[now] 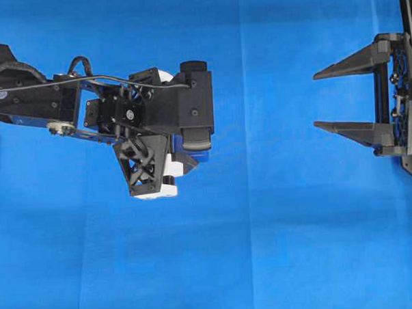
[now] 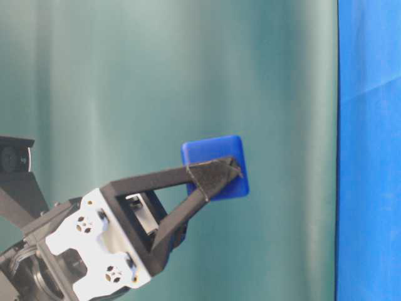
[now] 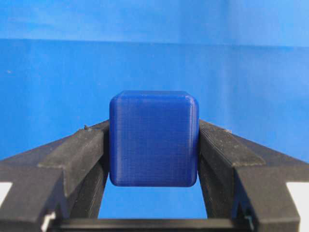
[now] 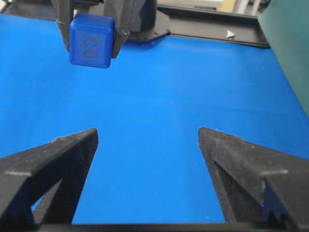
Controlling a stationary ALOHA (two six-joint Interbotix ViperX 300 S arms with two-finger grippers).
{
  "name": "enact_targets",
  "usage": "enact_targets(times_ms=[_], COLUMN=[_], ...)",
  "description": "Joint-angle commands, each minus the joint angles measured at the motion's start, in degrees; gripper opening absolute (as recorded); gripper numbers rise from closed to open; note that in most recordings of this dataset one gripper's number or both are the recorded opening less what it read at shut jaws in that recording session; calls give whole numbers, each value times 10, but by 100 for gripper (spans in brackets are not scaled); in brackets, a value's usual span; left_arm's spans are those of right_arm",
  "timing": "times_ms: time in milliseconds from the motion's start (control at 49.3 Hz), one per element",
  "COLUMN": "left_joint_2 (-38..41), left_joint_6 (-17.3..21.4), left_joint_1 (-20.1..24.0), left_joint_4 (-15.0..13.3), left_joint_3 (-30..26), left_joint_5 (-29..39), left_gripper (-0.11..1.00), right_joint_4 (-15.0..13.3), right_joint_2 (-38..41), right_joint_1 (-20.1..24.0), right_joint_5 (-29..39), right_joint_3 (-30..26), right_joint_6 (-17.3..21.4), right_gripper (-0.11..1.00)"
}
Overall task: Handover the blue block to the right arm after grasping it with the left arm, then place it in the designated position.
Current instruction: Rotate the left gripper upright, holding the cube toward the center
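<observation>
Blue block (image 3: pixel 153 138) clamped in left pincer (image 3: pixel 153 154); right pincer (image 4: pixel 147 145) gapes apart.

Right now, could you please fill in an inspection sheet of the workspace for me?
Surface: bright blue cloth, faint fold lines.
Job's things: blue block lifted off the cloth, clamped at its two sides.
Clutter: nothing seen.
Grippers: left tool shut on the block; right tool open and empty, facing the block across a gap.
Cables: one thin cable along the top of the left arm.
Surroundings: green curtain as backdrop; black frame at the cloth's far edge.
</observation>
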Motion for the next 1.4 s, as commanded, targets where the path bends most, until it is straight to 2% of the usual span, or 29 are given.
enact_targets(times_ms=[0, 243, 750, 1034, 1196, 1379], left_joint_2=[-19, -30, -154, -203, -214, -213], left_joint_6=[0, -1, 2, 30, 57, 62], left_joint_1=[-2, -2, 1, 1, 2, 2], left_joint_4=[1, 2, 2, 2, -1, -3], left_joint_3=[-11, 8, 193, 271, 299, 303], left_joint_5=[-3, -27, -345, -501, -562, -571], left_gripper=[46, 46, 46, 46, 46, 46], right_joint_4=[2, 2, 2, 2, 2, 2], right_joint_2=[3, 3, 3, 3, 3, 3], right_joint_1=[-2, -2, -2, -1, -2, -2], right_joint_5=[-4, -4, -6, -10, -10, -10], right_joint_3=[-15, -15, -18, -21, -21, -21], right_joint_6=[1, 1, 1, 1, 1, 1], right_gripper=[96, 96, 96, 96, 96, 96])
